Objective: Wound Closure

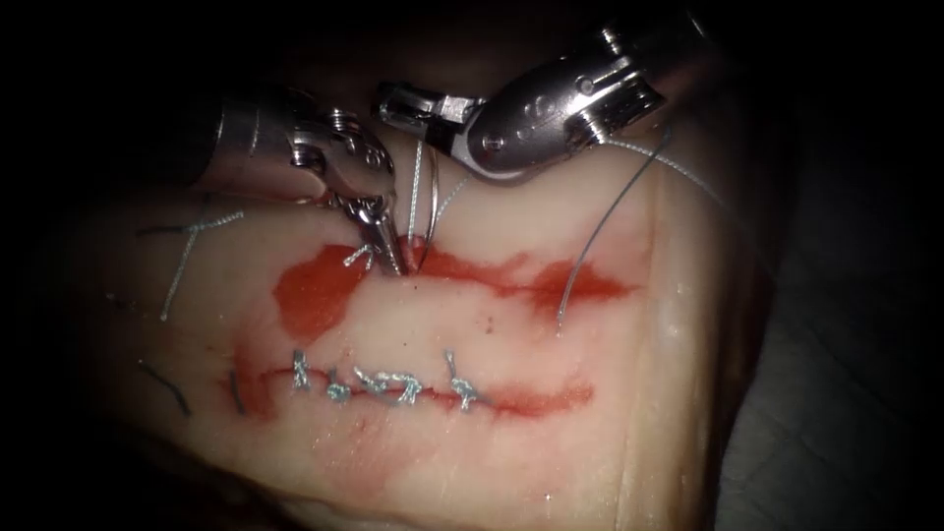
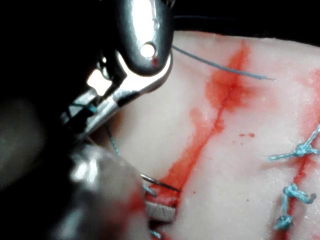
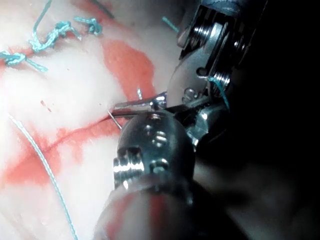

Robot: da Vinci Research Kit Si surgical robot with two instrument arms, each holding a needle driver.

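Steel left needle driver is reaching down to the upper red-stained cut, jaws at the cut's edge beside the thin curved steel needle near its tip. Needle is arching upward just right of the jaws, entering pale pork tissue. Right driver's jaw state: cannot tell.

Surgical training bench: sutured tissue

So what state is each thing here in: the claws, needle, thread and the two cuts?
left claw: beside the needle, at the edge of the upper cut.
right claw: poised above that cut.
needle: upright, lower end at the cut.
thread: slack, loose end on the tissue.
upper cut: open, with red fluid.
lower cut: stitched.
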